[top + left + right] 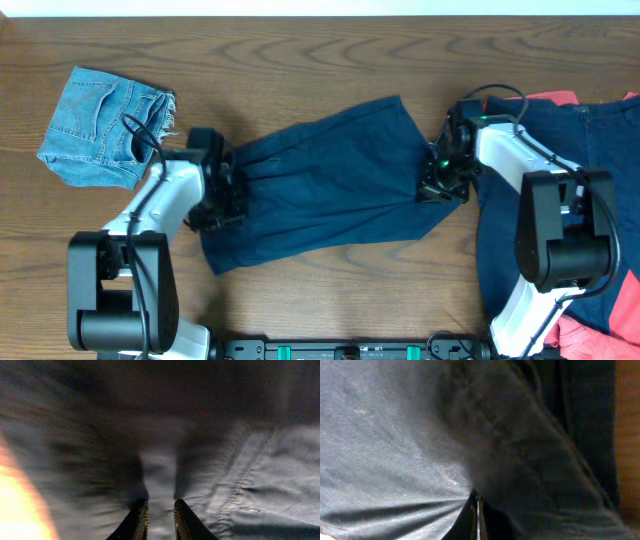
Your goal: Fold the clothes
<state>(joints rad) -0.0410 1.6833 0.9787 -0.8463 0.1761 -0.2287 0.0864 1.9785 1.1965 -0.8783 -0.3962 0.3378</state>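
A dark navy garment [320, 190] lies spread across the middle of the table, stretched between my two grippers. My left gripper [225, 205] is at its left edge. In the left wrist view the jaws [160, 515] are close together with a ridge of the navy cloth [260, 480] between them. My right gripper [435, 190] is at the garment's right edge. In the right wrist view its jaws [476, 515] are pressed together on the cloth [395, 435], and wrinkles fan out from the pinch.
Folded denim shorts [105, 125] lie at the back left. A pile of clothes sits at the right edge, with navy fabric [560, 200] and red fabric [600, 320]. Bare wood table [300, 50] shows at the back.
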